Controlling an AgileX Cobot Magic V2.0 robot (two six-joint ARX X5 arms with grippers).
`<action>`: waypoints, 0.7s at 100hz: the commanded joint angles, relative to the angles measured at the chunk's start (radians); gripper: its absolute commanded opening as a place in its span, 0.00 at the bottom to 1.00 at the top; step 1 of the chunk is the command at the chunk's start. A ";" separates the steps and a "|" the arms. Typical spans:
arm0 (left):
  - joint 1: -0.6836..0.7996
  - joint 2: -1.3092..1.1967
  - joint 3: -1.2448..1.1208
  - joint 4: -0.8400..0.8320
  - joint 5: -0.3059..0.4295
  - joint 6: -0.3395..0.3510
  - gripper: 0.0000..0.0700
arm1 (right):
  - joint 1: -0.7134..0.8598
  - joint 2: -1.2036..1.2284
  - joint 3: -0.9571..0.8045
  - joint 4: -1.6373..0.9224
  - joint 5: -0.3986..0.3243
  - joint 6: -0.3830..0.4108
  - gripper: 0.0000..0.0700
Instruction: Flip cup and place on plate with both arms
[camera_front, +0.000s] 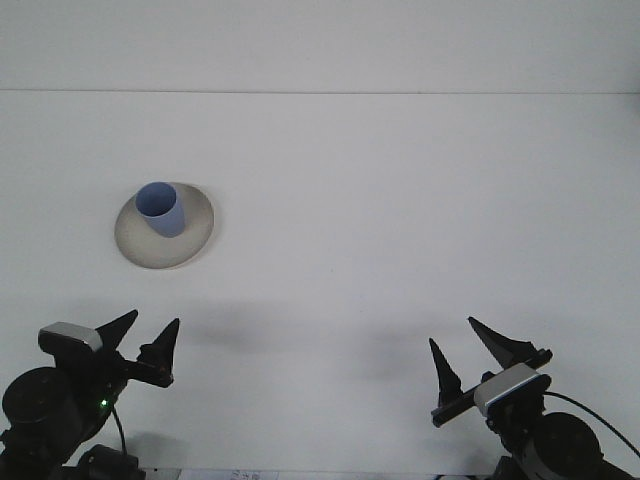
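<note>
Plain white table (400, 220), pale wall (320, 40) behind (meeting at a faint line)

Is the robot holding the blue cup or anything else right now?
No, nothing is held. The left gripper and the right gripper are both open and empty, low near the camera. The blue cup stands alone on the plate.

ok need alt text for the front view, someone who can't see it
A blue cup stands mouth-up on a pale round plate at the left of a white table. Both grippers, left and right, sit open near the front edge, holding nothing.
</note>
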 joint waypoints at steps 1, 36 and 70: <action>-0.004 0.001 0.015 0.008 0.002 -0.010 0.34 | 0.012 0.000 -0.002 0.013 -0.002 0.008 0.45; -0.004 0.000 0.015 0.022 0.001 -0.010 0.02 | 0.012 0.000 -0.002 0.014 0.001 0.006 0.01; -0.004 0.000 0.016 0.035 0.001 -0.010 0.02 | 0.012 0.000 -0.002 0.014 0.001 0.006 0.01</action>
